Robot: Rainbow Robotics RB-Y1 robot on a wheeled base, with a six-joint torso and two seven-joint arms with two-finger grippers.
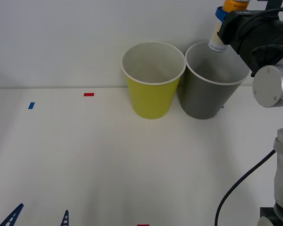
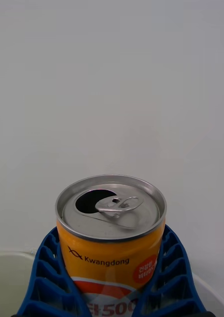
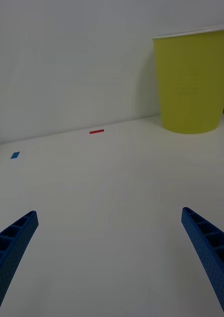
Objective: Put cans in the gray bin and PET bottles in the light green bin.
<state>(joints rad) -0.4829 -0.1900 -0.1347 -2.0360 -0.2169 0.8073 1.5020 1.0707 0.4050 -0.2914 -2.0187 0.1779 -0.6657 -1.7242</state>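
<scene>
Front view shows you the right hand [image 1: 220,29] above the gray bin [image 1: 208,94], while the right wrist view shows its fingers [image 2: 45,277] clamped on the can [image 2: 111,233].

Orange-and-white can [image 2: 112,247], gray bin [image 1: 207,96], yellow-green bin [image 1: 152,96].

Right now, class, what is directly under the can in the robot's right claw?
The gray bin stands open under the can, which the right claw grips above the bin's far rim. Its pale inner wall shows, but its bottom is hidden from view.
</scene>
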